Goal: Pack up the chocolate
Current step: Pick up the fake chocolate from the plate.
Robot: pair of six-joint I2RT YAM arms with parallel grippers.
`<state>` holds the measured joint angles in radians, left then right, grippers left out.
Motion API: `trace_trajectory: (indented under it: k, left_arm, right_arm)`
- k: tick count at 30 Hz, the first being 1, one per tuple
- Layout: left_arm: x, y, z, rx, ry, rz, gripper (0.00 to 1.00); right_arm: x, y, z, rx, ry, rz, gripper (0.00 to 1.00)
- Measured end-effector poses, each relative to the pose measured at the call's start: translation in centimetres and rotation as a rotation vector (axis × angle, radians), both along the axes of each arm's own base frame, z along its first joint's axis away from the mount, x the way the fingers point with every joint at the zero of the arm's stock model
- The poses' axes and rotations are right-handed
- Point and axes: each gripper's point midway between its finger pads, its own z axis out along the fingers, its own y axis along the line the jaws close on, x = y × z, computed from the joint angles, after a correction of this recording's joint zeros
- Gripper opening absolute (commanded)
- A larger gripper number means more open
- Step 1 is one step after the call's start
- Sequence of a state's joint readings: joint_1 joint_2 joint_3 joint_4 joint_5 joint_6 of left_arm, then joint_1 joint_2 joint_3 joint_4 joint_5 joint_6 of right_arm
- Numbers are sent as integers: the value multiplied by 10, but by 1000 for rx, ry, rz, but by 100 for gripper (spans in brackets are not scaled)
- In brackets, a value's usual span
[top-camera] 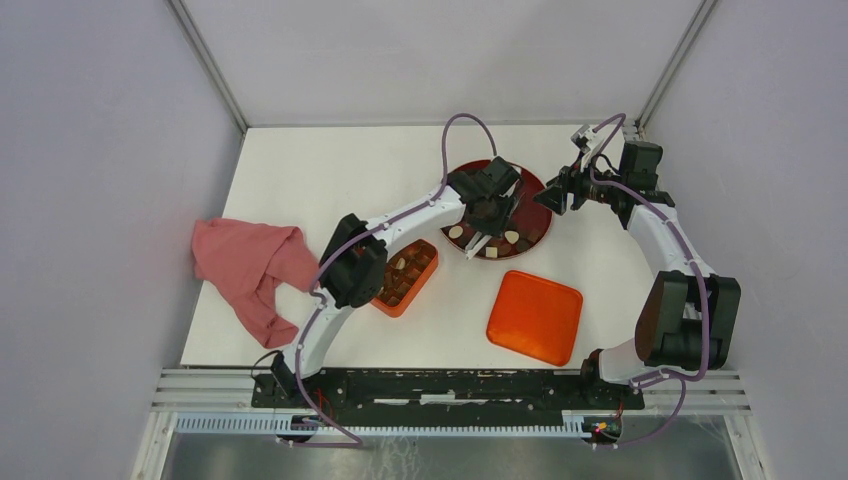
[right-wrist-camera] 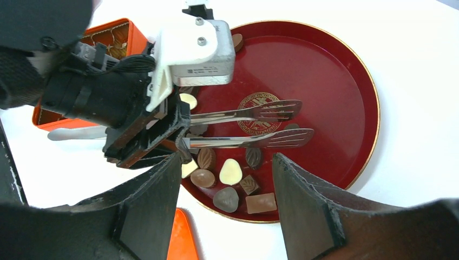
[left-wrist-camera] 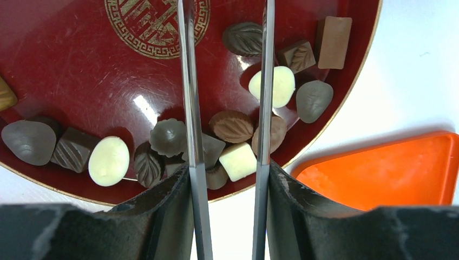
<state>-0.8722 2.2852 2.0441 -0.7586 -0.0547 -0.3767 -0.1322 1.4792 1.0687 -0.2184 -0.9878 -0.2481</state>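
We saw the left gripper (left-wrist-camera: 230,181) clamped on a pair of metal tongs (left-wrist-camera: 189,108), its dark fingers (left-wrist-camera: 162,211) pressed against the outsides of the two blades. The blades themselves stood apart, reaching over the dark-red plate (left-wrist-camera: 81,65) from its rim towards the gold emblem at its centre. Under them lay the chocolate (left-wrist-camera: 233,125): a brown leaf-stamped piece and a cream square showed in the gap. More dark, mid-brown and cream pieces lay along the plate's edge on either side. We could not tell whether the blades touched any piece.

The right gripper (right-wrist-camera: 227,160) hung with its jaws wide apart and empty, just beside the plate's right edge. More chocolate sat in the compartments of the orange box (top-camera: 405,272) left of the plate. An orange lid (top-camera: 535,316) lay flat on the white table (top-camera: 330,170) nearer the arms' bases, and a pink cloth (top-camera: 250,265) lay crumpled at the table's left edge.
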Motion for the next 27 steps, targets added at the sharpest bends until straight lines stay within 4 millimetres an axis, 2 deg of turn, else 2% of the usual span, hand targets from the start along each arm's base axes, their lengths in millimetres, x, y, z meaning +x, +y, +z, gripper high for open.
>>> trace_trajectory:
  k: [6, 11, 16, 24, 27]
  left_arm:
    - [3, 2, -14, 43, 14, 11, 51]
    - [1, 6, -27, 79, 39, 13, 47]
    - [2, 5, -27, 87, 41, 16, 42]
    - [-1, 10, -26, 110, 44, 31, 16]
    - [-2, 10, -26, 115, 48, 29, 13]
  right_arm:
    - [0, 0, 0, 2, 0, 2, 68]
    - [0, 1, 0, 3, 0, 4, 68]
    - [-1, 1, 1, 4, 0, 5, 68]
    - [-1, 0, 2, 4, -5, 4, 68]
    - [-1, 1, 4, 3, -10, 5, 68]
